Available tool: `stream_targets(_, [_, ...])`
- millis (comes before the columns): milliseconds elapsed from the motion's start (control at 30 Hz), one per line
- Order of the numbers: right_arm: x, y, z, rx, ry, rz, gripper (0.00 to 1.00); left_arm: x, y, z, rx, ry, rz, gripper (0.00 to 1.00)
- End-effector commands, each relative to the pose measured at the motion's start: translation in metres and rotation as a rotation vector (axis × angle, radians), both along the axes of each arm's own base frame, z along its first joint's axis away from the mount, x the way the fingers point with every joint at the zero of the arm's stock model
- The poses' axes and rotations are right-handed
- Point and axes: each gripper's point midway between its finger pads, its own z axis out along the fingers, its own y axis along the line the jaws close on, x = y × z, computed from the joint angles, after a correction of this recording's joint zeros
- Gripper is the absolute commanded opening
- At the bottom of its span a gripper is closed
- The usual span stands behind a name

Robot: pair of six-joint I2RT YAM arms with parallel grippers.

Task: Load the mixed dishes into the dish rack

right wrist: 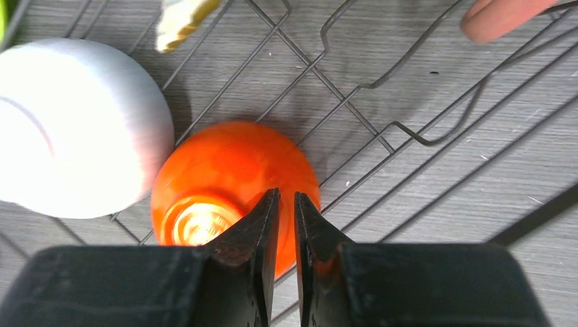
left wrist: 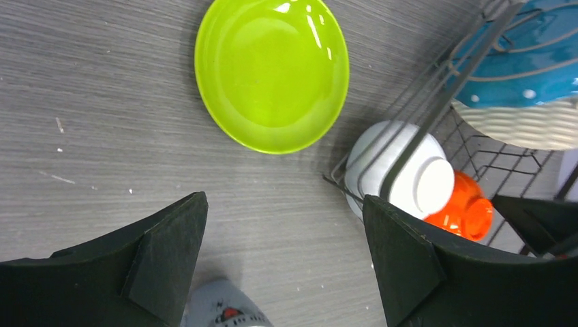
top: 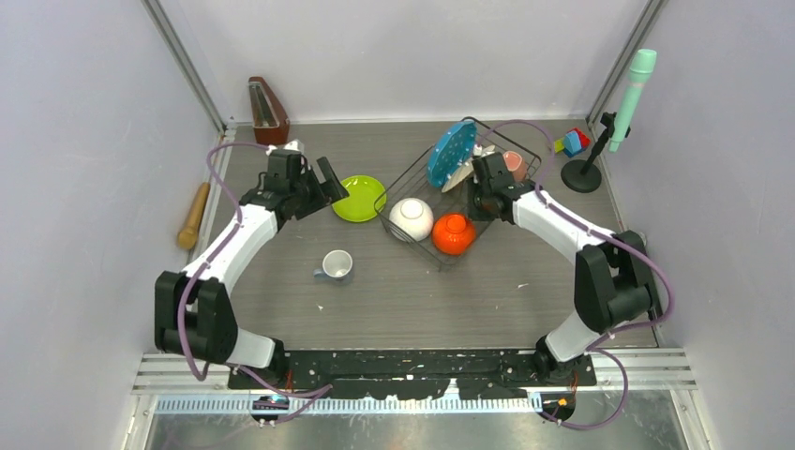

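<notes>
The dish rack stands at centre right. In it are the blue white-dotted plate on edge, the pink mug, the white bowl and the orange bowl, both upside down. The lime-green plate lies on the table left of the rack, and the pale mug stands nearer. My left gripper is open and empty above bare table, between the green plate and the mug. My right gripper is shut and empty, just above the orange bowl.
A cream ribbed item leans under the blue plate. A metronome stands at the back left, and a wooden rolling pin lies at the left edge. A green microphone on a stand and coloured blocks are at the back right.
</notes>
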Motion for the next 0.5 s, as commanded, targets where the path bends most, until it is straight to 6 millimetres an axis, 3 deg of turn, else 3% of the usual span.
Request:
stream_targets(0, [0.012,-0.009,0.051,0.018,-0.134,-0.068,0.23,0.031,0.008,-0.002,0.024,-0.060,0.016,0.87])
stream_targets(133, [0.035,-0.030,0.093,0.023,-0.268,-0.200,0.26,0.049,0.017,-0.022,0.023,-0.030,0.016,0.87])
stream_targets(233, [0.052,-0.045,0.110,0.021,-0.340,-0.300,0.26,0.059,0.024,-0.040,0.020,0.007,0.019,0.86])
stream_targets(467, [0.081,-0.057,0.122,0.038,-0.402,-0.437,0.23,0.081,0.011,-0.077,-0.033,0.097,-0.016,0.82])
